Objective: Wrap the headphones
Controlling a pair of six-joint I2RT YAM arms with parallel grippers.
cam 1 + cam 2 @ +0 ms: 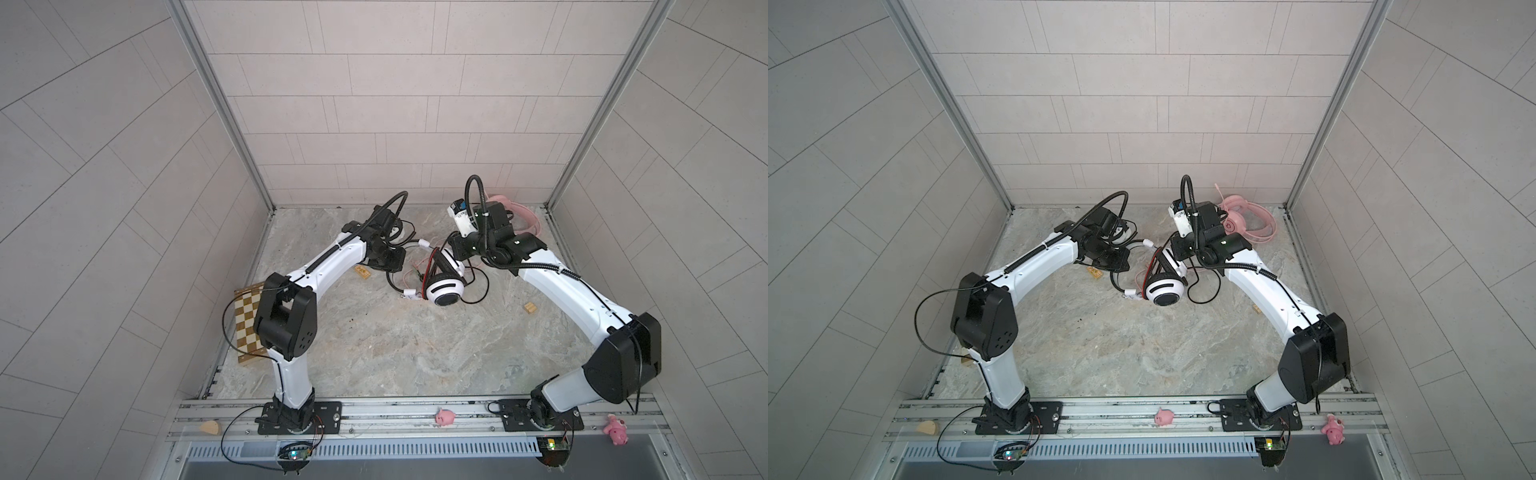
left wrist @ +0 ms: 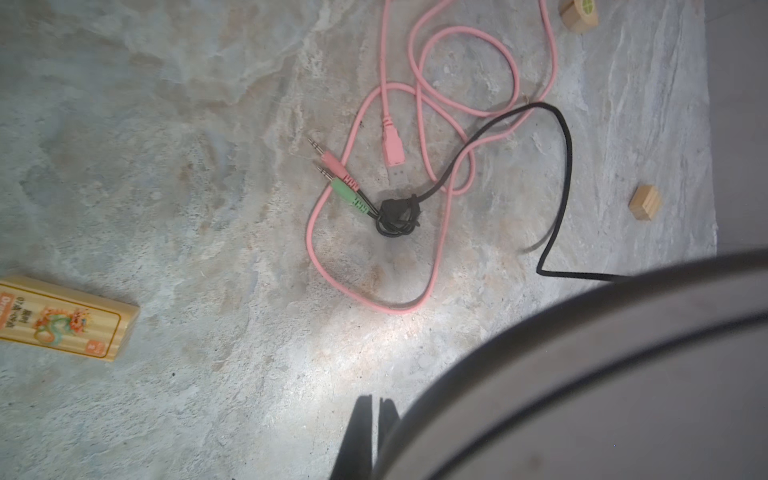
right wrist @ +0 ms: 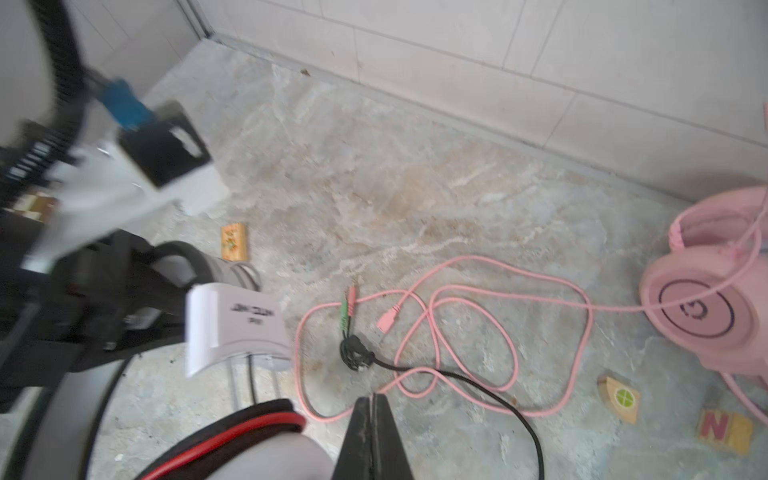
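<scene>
The white headphones (image 1: 444, 289) with black stripes are held up above mid-table in both top views, and their black band (image 1: 390, 276) arcs toward the left arm. Their black cable (image 2: 566, 141) ends in a knotted bundle (image 2: 397, 216) with pink and green plugs. The pink headphones (image 1: 1246, 222) sit at the back right, and their pink cable (image 3: 511, 332) loops loosely over the table. My left gripper (image 2: 376, 409) is shut on the black band of the white headset. My right gripper (image 3: 373, 400) is shut above the pink cable, next to a red-lined earcup (image 3: 232, 432).
A dragon-printed wooden block (image 2: 66, 320) lies near the left gripper. Small wooden blocks (image 3: 619, 397) lie by the pink headset, and another block (image 1: 530, 308) is by the right arm. A checkerboard (image 1: 245, 328) leans at the left edge. Pink pig toys (image 1: 444, 417) sit on the front rail.
</scene>
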